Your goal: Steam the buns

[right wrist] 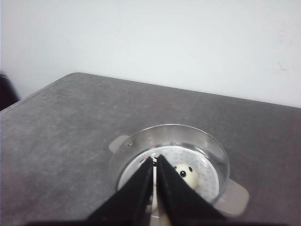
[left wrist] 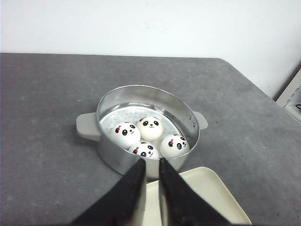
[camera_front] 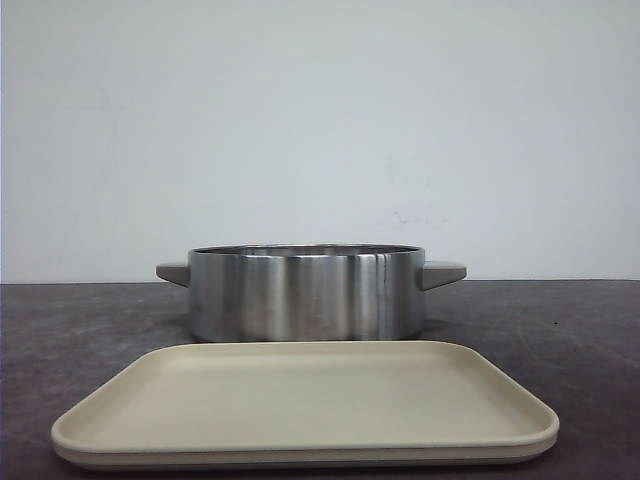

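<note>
Several white panda-faced buns (left wrist: 150,127) sit inside a round steel steamer pot (left wrist: 116,161) with grey handles. In the front view the pot (camera_front: 300,295) stands mid-table and its wall hides the buns. My left gripper (left wrist: 151,161) is held high and back, short of the pot, fingers shut with nothing between them. My right gripper (right wrist: 154,159) is held high and back from the pot (right wrist: 169,127), shut and empty, with one bun visible in its view. Its fingers cover the other buns. Neither gripper shows in the front view.
A beige rectangular tray (camera_front: 300,400) lies bare in front of the pot; its corner shows beyond the left fingers (left wrist: 211,193). The dark grey table (camera_front: 80,320) ends at a white wall behind.
</note>
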`<state>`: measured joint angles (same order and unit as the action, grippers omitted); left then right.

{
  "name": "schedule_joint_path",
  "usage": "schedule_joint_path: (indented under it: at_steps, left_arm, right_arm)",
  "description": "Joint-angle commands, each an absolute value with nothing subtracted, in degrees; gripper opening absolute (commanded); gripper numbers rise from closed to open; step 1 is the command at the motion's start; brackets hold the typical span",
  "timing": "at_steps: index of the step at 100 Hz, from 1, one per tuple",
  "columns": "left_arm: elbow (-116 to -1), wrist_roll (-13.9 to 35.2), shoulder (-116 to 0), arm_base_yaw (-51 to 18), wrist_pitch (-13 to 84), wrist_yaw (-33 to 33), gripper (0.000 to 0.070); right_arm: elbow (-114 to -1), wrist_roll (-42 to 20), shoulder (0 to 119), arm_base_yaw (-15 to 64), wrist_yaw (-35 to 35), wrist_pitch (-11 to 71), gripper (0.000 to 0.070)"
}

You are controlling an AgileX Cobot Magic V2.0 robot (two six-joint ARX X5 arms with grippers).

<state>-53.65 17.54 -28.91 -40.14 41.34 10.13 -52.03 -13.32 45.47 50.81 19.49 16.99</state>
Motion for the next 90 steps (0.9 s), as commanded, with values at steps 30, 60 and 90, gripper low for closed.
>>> schedule_joint_path:
  at_steps: [30, 60, 90]
  left_arm:
    - [-54.3, 17.39, -29.08, -40.51, 40.73, 10.07, 0.0]
    - [-54.28, 17.39, -29.08, -40.51, 40.73, 10.07, 0.0]
    - [-54.28, 17.39, -29.08, -40.51, 40.73, 10.07, 0.0]
  right_arm:
    - [-31.68, 1.83, 29.98, 25.93, 5.67, 1.1, 0.0007]
    - [-5.48, 1.63, 10.96, 10.87, 1.3, -10.66, 0.0007]
    - [-0.69, 1.54, 1.98, 6.02, 1.87, 4.95, 0.0007]
